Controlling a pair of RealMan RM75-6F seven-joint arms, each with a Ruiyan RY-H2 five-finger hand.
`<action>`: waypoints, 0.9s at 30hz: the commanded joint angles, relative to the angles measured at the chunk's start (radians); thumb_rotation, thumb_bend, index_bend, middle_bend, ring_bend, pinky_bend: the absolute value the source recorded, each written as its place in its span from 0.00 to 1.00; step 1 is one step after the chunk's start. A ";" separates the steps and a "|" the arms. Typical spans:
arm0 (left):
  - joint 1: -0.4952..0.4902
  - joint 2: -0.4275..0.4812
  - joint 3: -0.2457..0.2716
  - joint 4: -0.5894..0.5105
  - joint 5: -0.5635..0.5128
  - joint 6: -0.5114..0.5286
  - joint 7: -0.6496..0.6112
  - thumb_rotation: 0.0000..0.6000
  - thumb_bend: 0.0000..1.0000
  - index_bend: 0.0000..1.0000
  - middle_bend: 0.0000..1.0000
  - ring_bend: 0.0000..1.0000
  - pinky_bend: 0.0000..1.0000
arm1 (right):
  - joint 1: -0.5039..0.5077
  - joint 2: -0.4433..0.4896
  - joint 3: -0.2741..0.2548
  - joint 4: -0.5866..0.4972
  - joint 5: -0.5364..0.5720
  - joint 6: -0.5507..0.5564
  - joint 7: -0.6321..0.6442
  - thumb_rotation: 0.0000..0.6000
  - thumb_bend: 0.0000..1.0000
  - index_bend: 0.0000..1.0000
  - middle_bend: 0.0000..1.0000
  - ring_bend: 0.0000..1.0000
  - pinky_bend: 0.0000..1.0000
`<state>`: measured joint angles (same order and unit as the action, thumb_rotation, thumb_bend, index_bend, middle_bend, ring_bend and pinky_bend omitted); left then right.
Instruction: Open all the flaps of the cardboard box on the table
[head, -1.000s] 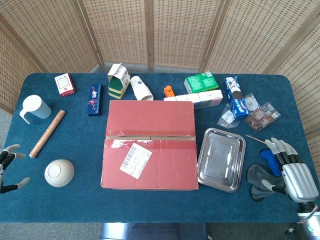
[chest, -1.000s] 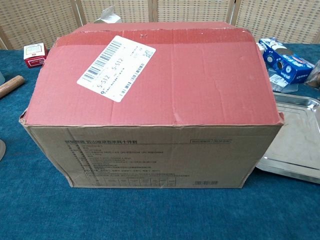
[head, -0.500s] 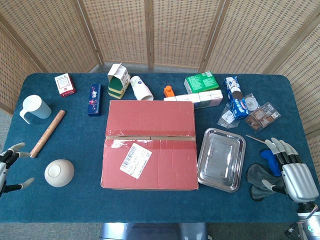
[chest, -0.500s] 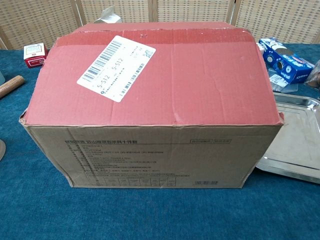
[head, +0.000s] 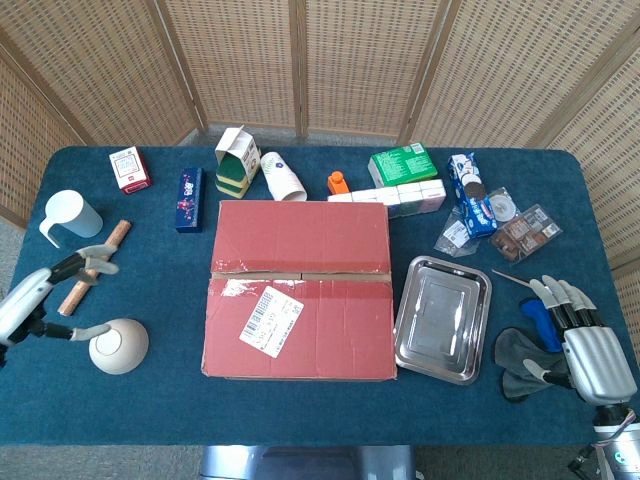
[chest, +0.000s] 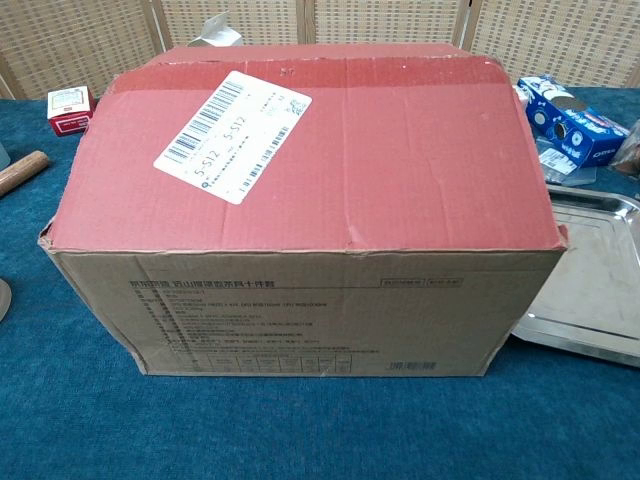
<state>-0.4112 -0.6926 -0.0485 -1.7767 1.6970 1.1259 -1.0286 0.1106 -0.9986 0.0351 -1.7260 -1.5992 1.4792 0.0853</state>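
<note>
We see the cardboard box at the middle of the blue counter, both red top flaps sloping up and meeting at a raised seam. At its 3 o'clock edge the steel tray sits just beside it; at 12 o'clock cartons crowd close. Open cloth lies toward 9 o'clock and along the near edge at 6 o'clock. Our left hand, fingers spread and holding nothing, has moved in from the counter's 9 o'clock edge to beside the white bowl and wooden stick. Our right hand, fingers spread, is unmoved at 4 o'clock over the dark cloth.
</note>
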 joint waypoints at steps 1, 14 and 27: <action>-0.095 0.038 -0.027 -0.033 0.023 -0.087 -0.080 1.00 0.39 0.29 0.16 0.21 0.34 | 0.000 0.002 0.001 0.000 0.002 0.000 0.004 1.00 0.00 0.00 0.00 0.00 0.11; -0.293 -0.140 -0.112 -0.046 -0.160 -0.298 -0.151 1.00 0.39 0.30 0.16 0.21 0.32 | -0.002 0.006 0.000 -0.001 0.003 0.000 0.010 1.00 0.00 0.00 0.00 0.00 0.11; -0.363 -0.177 -0.120 -0.086 -0.237 -0.430 -0.142 1.00 0.39 0.28 0.15 0.21 0.33 | -0.007 0.017 0.002 0.000 0.001 0.010 0.035 1.00 0.00 0.00 0.00 0.00 0.11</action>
<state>-0.7737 -0.8668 -0.1714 -1.8641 1.4608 0.6978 -1.1692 0.1041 -0.9818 0.0369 -1.7256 -1.5975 1.4886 0.1204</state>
